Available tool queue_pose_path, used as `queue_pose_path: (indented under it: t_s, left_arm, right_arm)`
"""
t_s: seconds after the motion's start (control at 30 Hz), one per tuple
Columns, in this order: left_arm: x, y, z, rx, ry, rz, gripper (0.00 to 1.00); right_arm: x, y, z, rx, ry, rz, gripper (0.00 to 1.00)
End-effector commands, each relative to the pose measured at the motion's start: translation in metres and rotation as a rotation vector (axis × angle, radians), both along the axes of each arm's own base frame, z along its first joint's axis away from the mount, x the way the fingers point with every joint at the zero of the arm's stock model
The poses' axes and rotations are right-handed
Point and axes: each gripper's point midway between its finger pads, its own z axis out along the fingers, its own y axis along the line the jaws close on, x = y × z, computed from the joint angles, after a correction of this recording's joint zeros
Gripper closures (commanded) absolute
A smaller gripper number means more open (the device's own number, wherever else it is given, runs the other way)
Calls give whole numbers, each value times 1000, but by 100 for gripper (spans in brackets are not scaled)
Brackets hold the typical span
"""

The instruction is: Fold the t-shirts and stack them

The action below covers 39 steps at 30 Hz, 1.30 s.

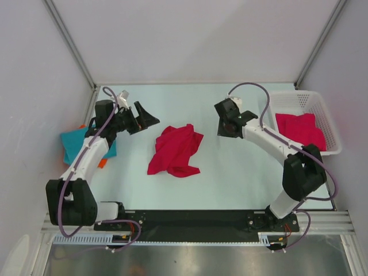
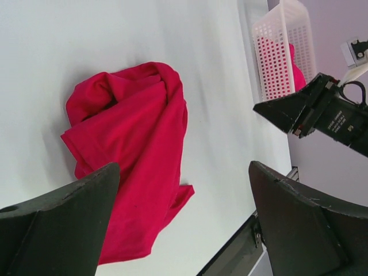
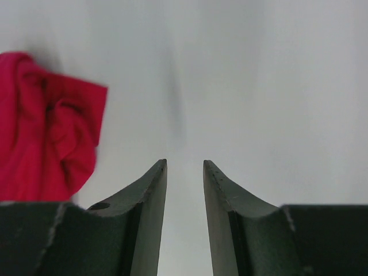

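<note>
A crumpled crimson red t-shirt (image 1: 174, 150) lies in the middle of the table; the left wrist view shows it (image 2: 129, 149) under and ahead of my left fingers. My left gripper (image 1: 146, 119) (image 2: 184, 167) hovers just left of it, jaws wide open and empty. My right gripper (image 1: 226, 129) (image 3: 184, 164) hangs to the shirt's right, open with a narrow gap and nothing between the fingers; the shirt's edge (image 3: 46, 126) shows at the left of its view. A teal t-shirt (image 1: 72, 144) lies at the table's left edge with an orange one (image 1: 102, 163) peeking out beneath. Another red t-shirt (image 1: 302, 131) sits in the basket.
A white plastic mesh basket (image 1: 322, 109) (image 2: 282, 52) stands at the table's right edge. The right gripper's black body (image 2: 310, 112) shows in the left wrist view. White walls with metal corner posts enclose the back and sides.
</note>
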Motion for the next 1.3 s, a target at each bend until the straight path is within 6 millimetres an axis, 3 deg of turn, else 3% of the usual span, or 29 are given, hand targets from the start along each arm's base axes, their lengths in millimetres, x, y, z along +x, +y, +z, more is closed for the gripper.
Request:
queue_pose_path:
  t_s: [0.0, 0.03, 0.27, 0.43, 0.53, 0.7, 0.73, 0.8, 0.83, 0.97, 1.2, 1.27]
  left_arm:
    - [-10, 5, 22, -15, -80, 46, 0]
    - [-15, 5, 27, -14, -98, 49, 0]
    - [-45, 8, 6, -5, -62, 65, 0]
    - [-47, 5, 5, -19, -46, 51, 0]
    - [-47, 3, 2, -22, -32, 40, 0]
    - [-57, -10, -27, -20, 43, 12, 0]
    - [-63, -21, -35, -15, 73, -23, 0]
    - [-66, -31, -45, 12, 91, -40, 0]
    - [-71, -45, -50, 28, 103, -79, 0]
    - [-73, -61, -60, 80, 127, -110, 0]
    - [-71, -55, -68, 269, 108, -71, 0]
    - [-64, -43, -69, 394, 94, -17, 0]
  right_arm:
    - [-18, 12, 25, -40, -65, 53, 63]
    - [-22, 16, 27, -27, -72, 68, 63]
    - [-56, 47, 7, -31, -17, 194, 62]
    - [-63, 56, -4, -32, 20, 221, 61]
    - [-67, 74, -8, 7, 22, 256, 60]
    - [-80, 113, -29, 60, 55, 335, 60]
    - [-80, 116, -37, 41, 73, 343, 60]
    - [-75, 128, -33, 31, 63, 367, 60]
    - [-75, 127, -36, 13, 78, 370, 60]
    - [-70, 135, -29, 14, 63, 386, 60]
    - [-74, 133, -31, 25, 60, 385, 60]
    - [-75, 129, -32, 19, 57, 377, 60]
